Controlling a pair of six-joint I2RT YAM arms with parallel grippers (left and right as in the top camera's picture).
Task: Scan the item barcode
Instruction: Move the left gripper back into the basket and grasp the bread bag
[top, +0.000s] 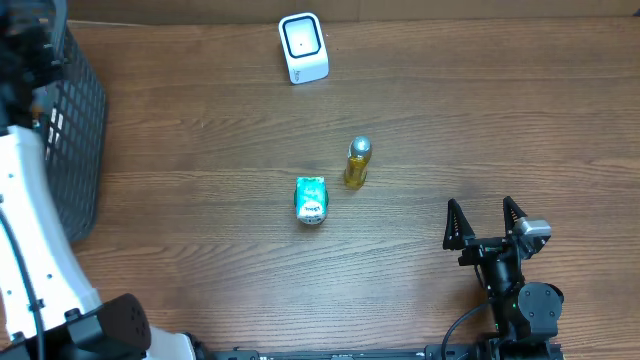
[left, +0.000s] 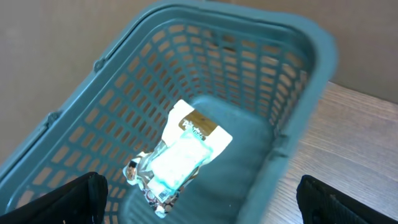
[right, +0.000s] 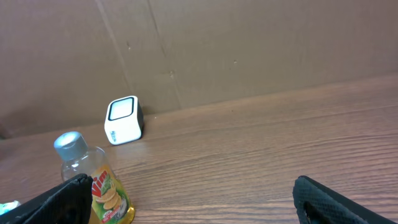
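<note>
Yellow bottle (top: 357, 163) stands upright mid-desk (top: 200, 150), with a green packet (top: 311, 199) lying just beside it and the white scanner (top: 303, 47) well apart at the far edge. I see my right tool (top: 480, 206) near the desk's front edge, fingers apart and empty. My left tool (left: 199, 183) hangs, fingers apart, over the teal basket (left: 298, 56), which holds a white pouch (left: 183, 155).

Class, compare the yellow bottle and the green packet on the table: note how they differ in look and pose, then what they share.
Colour: the yellow bottle has a grey cap; the green packet is green and white.
Pose: the bottle stands upright; the packet lies flat.
Place: the bottle sits nearer the white scanner than the packet does.
Shared: both rest on the wooden table, side by side but apart, neither held.
</note>
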